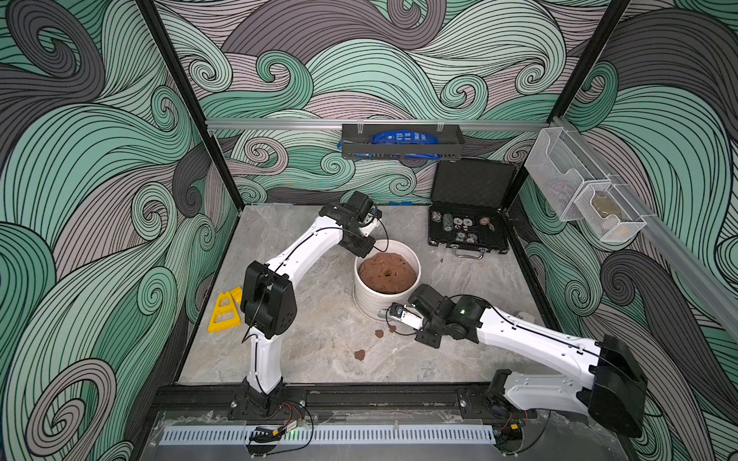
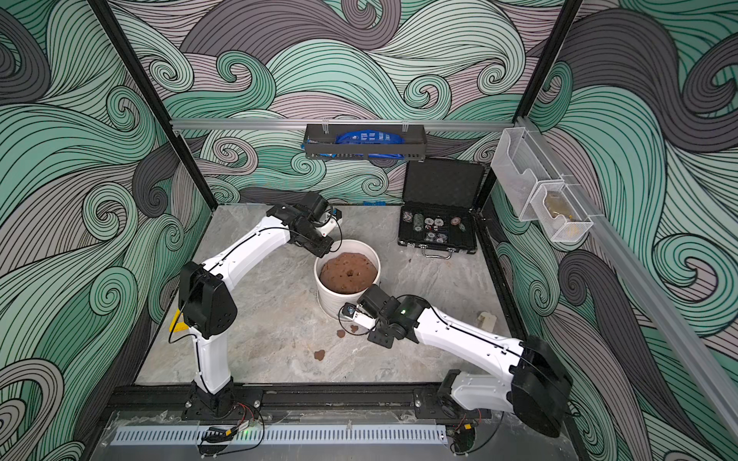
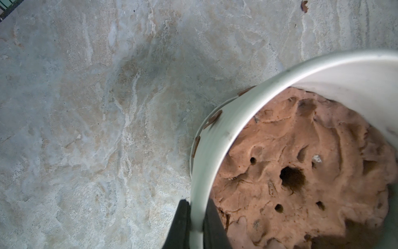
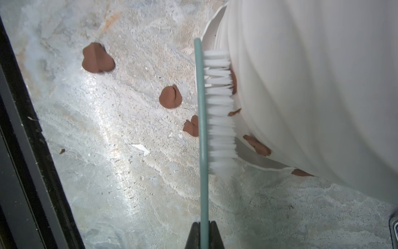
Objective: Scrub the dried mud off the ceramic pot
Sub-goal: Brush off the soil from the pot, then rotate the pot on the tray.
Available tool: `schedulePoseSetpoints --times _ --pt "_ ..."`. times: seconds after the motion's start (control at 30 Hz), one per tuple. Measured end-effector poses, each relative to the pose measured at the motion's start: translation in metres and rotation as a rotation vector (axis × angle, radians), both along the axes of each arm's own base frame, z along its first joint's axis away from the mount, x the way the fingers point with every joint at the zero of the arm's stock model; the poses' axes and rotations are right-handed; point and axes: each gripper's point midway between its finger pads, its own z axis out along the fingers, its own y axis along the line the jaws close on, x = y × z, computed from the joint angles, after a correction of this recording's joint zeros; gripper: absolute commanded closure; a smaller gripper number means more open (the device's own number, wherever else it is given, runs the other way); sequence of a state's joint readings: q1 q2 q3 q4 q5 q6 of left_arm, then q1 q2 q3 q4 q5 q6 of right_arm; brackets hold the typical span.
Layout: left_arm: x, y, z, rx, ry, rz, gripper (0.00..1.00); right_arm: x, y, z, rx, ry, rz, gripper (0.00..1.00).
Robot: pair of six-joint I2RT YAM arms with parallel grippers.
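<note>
The white, horizontally ribbed ceramic pot [image 1: 371, 303], heaped with a mound of brown soil [image 1: 387, 273], is the main worry. If the brush shoves hard sideways and the hold on the rim slips, I judge the pot could skid or tip on the grey marbled tabletop [image 1: 319, 339]. The teal-handled brush with white bristles [image 4: 217, 107] is pinched thinly and may twist, skating over the ribs. The dried mud [image 4: 257, 147], reddish-brown patches low on the pot's wall, might smear instead of lifting. Loose flakes [image 4: 98, 58] already lie near the pot's base.

The left arm arches over to the pot's far rim. The left gripper [image 3: 197, 204] is nearly closed, one finger inside the rim and one outside, clamping it. The right arm stretches low toward the pot's near wall. The right gripper [image 4: 203, 226] is clamped tight on the brush handle, with the bristles against the wall.
</note>
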State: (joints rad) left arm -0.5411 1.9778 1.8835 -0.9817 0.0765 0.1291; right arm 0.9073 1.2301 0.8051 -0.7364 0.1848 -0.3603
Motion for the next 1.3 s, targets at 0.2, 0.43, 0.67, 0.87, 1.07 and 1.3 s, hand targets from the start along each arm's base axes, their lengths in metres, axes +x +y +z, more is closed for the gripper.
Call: schedulePoseSetpoints --times 0.2,0.43,0.67,0.87,1.07,1.3 --pt "0.0 0.0 0.0 -0.001 0.0 0.001 0.97 -0.019 -0.019 -0.01 -0.098 0.049 0.01 1.0" --pt "0.0 0.0 0.001 -0.003 0.001 0.004 0.9 -0.019 -0.008 0.019 -0.021 0.035 0.012 1.0" --pt "0.0 0.0 0.002 -0.004 0.0 0.005 0.81 -0.019 0.005 0.038 0.061 0.033 0.028 1.0" --pt "0.003 -0.005 0.007 -0.033 -0.017 0.001 0.61 -0.016 0.003 0.039 0.074 0.04 0.012 1.0" --pt "0.0 -0.002 0.039 -0.077 -0.075 0.025 0.45 -0.012 0.004 0.041 0.085 0.035 -0.001 1.0" --pt "-0.017 0.012 0.093 -0.155 -0.134 0.167 0.29 -0.009 0.004 0.048 0.109 0.02 -0.01 1.0"
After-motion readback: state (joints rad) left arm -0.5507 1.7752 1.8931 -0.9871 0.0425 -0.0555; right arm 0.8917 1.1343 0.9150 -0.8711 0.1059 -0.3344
